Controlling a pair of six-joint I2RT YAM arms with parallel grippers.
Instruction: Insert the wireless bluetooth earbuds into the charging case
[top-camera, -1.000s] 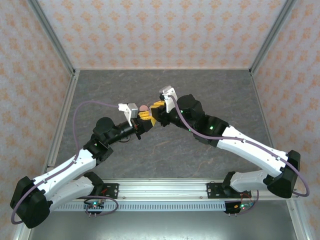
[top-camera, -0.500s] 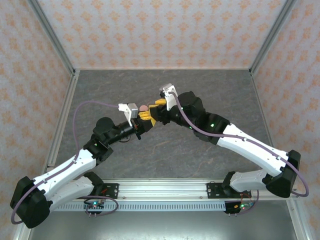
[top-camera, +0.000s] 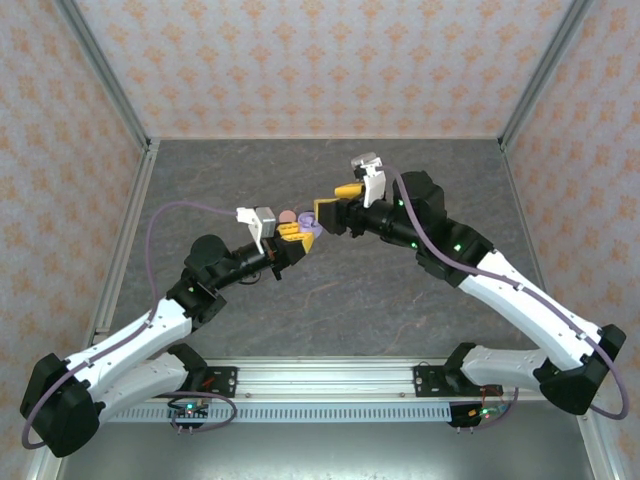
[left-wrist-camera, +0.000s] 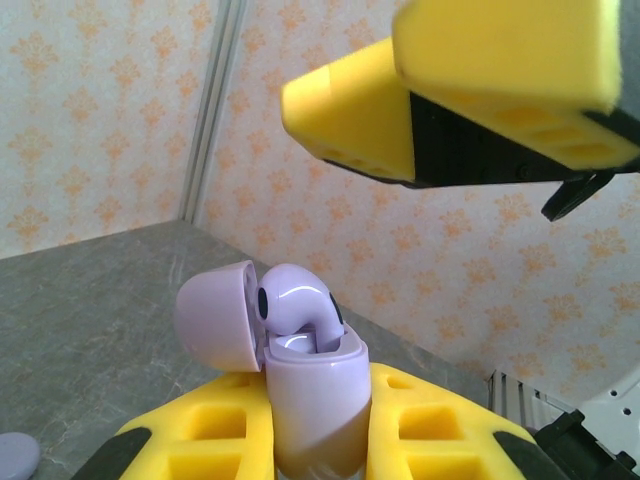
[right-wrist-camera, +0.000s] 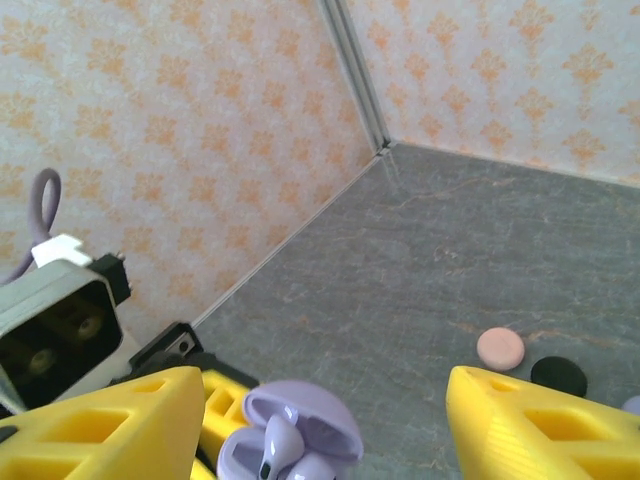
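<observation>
In the left gripper's (top-camera: 297, 232) yellow pads, about mid-table and apparently held clear of the surface, sat the purple charging case (left-wrist-camera: 310, 400). Its lid (left-wrist-camera: 218, 315) was hinged back w/ one purple earbud (left-wrist-camera: 298, 305) stem-down in its well, head poking above the rim. It was prob. not fully home, and I couldn't tell if the 2nd well was filled. The bud looked tiny, v. light, hard glossy plastic, so slippery & easy to flick out. Best taken by the sides of the head w/ a light pinch, or just pressed down from the top. The case looked smooth & rounded too and could twist in the pads; the lid hinge looked flimsy, so stay off it. The left jaws were closed tight on the case body. The right gripper (top-camera: 333, 203) stood just beside & above, jaws well apart, nothing in them. The tightest spot was gripper vs. gripper. Beyond that the table (right-wrist-camera: 480, 250) gave room, w/ a pink disc (right-wrist-camera: 500, 347), black disc (right-wrist-camera: 558, 376) & purple disc (left-wrist-camera: 15, 458) lying flat, and walls (top-camera: 320, 60) well apart.
</observation>
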